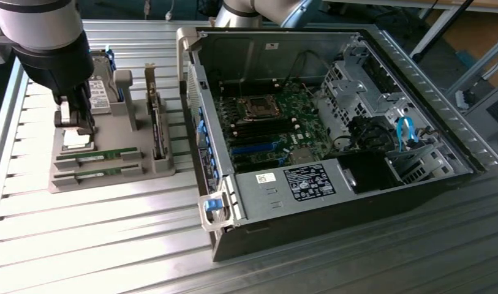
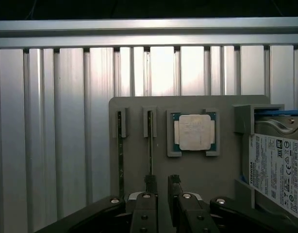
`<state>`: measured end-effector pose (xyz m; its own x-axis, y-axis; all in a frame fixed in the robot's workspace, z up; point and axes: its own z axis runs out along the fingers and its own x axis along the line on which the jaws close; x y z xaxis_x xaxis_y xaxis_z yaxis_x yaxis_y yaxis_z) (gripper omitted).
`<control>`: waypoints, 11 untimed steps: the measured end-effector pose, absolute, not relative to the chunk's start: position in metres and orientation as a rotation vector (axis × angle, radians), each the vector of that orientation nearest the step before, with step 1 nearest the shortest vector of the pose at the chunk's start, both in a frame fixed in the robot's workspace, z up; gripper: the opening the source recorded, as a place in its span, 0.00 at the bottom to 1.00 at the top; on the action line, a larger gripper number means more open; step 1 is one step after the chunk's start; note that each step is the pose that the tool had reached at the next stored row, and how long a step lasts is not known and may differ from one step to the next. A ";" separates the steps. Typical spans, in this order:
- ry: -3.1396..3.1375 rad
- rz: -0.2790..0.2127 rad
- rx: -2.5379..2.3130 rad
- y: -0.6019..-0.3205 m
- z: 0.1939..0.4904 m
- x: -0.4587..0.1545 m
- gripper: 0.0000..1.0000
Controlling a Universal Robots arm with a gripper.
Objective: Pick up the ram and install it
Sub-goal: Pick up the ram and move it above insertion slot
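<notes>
Two green ram sticks lie in slots of the grey holder tray [image 1: 109, 177], the nearer ram [image 1: 95, 156] and a second ram [image 1: 89, 175] beside it. In the wrist view both stand edge-on: one ram [image 2: 150, 145] runs up to a fingertip [image 2: 150, 183], the other ram [image 2: 120, 155] lies further out. My gripper [image 1: 75, 125] hangs over the tray's far part, above the silver processor chip [image 2: 194, 132]. The gripper [image 2: 162, 187] is open with nothing between its fingers.
On the same tray stand a hard drive [image 1: 101, 89] with a white label and an upright card [image 1: 158, 131]. The open computer case [image 1: 445, 184] lies at the exterior view's right, its motherboard [image 1: 269, 131] exposed. The table is ribbed aluminium [image 1: 109, 245].
</notes>
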<state>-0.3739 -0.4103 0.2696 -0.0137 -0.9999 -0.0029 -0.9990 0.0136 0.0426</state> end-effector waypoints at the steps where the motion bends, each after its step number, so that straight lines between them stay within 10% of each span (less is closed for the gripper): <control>1: -2.216 -0.050 2.186 -0.410 0.268 -0.374 0.24; 11: -2.216 -0.051 2.186 -0.410 0.259 -0.374 0.24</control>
<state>-0.3739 -0.4103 0.2586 -0.0137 -0.9999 -0.0028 -0.9990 0.0136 0.0428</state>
